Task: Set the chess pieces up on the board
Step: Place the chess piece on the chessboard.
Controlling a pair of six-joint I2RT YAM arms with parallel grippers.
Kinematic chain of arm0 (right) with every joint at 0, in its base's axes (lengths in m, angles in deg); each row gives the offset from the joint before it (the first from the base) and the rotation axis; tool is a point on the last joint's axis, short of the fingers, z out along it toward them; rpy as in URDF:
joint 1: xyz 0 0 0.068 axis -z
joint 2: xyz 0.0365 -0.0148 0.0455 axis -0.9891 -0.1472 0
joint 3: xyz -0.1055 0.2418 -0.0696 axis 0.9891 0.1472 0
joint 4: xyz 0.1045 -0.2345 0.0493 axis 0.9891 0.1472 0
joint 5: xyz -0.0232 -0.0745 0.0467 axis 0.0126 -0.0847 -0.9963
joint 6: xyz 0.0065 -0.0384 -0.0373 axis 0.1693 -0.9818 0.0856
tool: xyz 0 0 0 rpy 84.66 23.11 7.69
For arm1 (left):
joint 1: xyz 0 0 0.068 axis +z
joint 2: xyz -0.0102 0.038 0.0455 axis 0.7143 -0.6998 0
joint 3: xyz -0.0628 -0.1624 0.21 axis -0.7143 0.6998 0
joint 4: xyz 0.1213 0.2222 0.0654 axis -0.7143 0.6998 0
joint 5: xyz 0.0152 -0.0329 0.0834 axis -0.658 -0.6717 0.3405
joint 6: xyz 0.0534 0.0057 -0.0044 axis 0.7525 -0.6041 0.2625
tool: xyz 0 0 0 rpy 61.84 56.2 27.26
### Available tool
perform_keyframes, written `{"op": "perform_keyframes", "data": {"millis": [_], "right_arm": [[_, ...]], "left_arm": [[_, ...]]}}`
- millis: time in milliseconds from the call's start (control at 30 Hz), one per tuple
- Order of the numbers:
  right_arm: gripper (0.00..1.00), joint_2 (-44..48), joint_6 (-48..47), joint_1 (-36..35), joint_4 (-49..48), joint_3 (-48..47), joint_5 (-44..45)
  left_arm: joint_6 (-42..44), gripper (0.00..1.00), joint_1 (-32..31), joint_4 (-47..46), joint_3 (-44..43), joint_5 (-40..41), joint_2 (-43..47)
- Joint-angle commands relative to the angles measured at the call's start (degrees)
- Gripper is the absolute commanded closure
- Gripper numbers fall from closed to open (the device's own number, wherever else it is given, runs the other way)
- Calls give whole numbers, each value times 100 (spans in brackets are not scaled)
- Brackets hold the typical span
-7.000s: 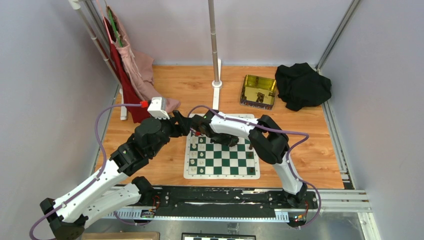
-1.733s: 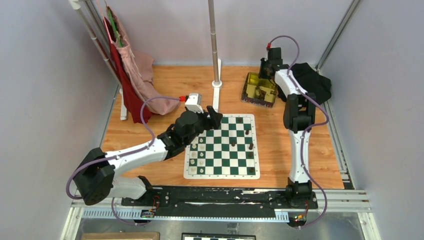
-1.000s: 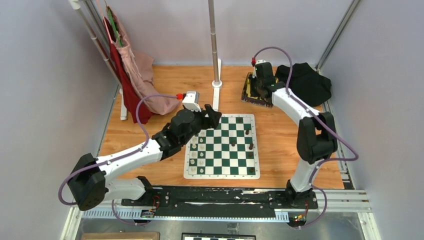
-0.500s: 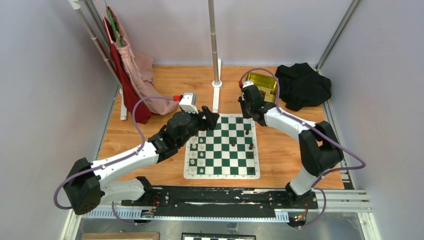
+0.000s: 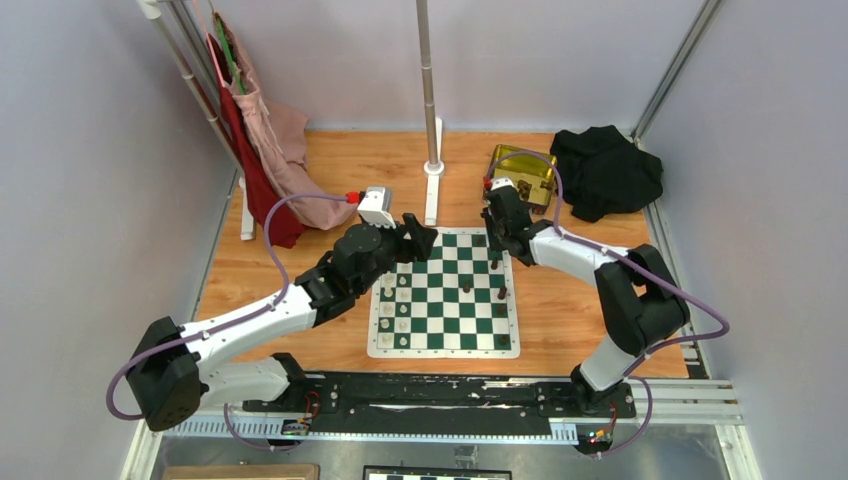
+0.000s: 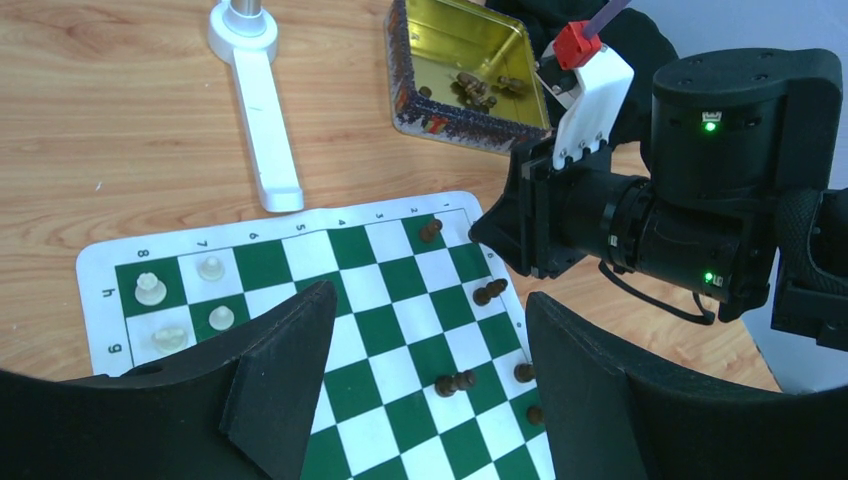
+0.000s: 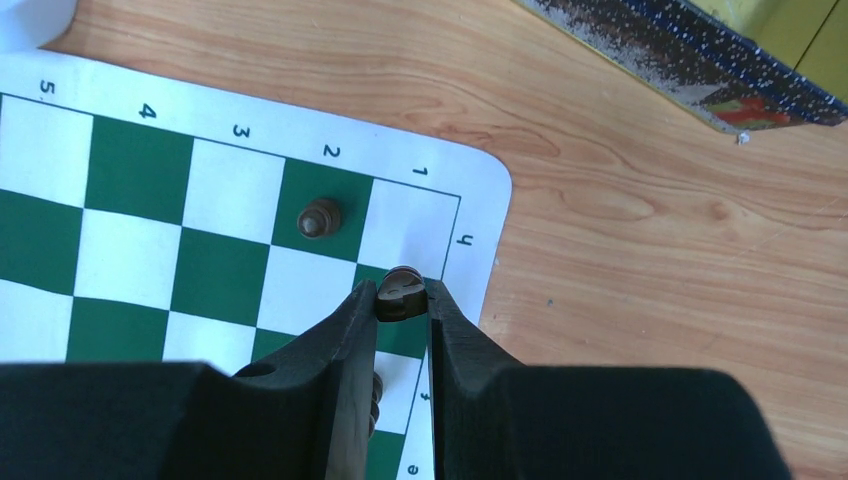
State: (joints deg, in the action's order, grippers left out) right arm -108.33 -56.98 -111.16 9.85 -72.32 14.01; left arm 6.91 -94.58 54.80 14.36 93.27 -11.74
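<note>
While your right tool point(image 7: 401, 302) is clamped on a piece point(image 7: 399, 288), its two fingers pinch it by the sides. Only the rounded, dark brown top shows between them, with a short groove across it. The piece sits over the board point(image 7: 482, 216) at the edge of a green square, next to the white border with its printed numbers and letters. You cannot tell from here whether it touches the square.

Ahead of the tips and a little to their left, a brown pawn point(image 7: 320, 218) stands upright on a green square. A second piece point(image 7: 374, 392) shows under the left finger, mostly hidden. Farther ahead and to the right, the tin point(image 7: 700, 70) lies on the desk point(image 7: 620, 200), off the board.

Your right arm rises from its base to a raised elbow. From there the forearm runs toward the board's far right corner, with the tool pointing down. Your left arm stretches low from the left, and your left tool point(image 6: 430, 296) hovers over the board with its jaws apart and nothing between them. Ahead of it, to the right, you see several brown pieces point(image 6: 455, 382) on the squares, and to the left four white pieces point(image 6: 150, 288). More brown ones lie in the tin.
</note>
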Motion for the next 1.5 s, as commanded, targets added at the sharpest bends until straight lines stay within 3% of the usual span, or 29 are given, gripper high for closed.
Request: {"op": "perform_keyframes", "data": {"millis": [0,1467], "right_arm": [[100,209,140,-69,-196,174,45],[100,-100,242,-139,-343,493,-183]], "left_arm": [[38,25,-58,-71,-11,11,-11],[15,25,-111,-67,-47,64,-173]]}}
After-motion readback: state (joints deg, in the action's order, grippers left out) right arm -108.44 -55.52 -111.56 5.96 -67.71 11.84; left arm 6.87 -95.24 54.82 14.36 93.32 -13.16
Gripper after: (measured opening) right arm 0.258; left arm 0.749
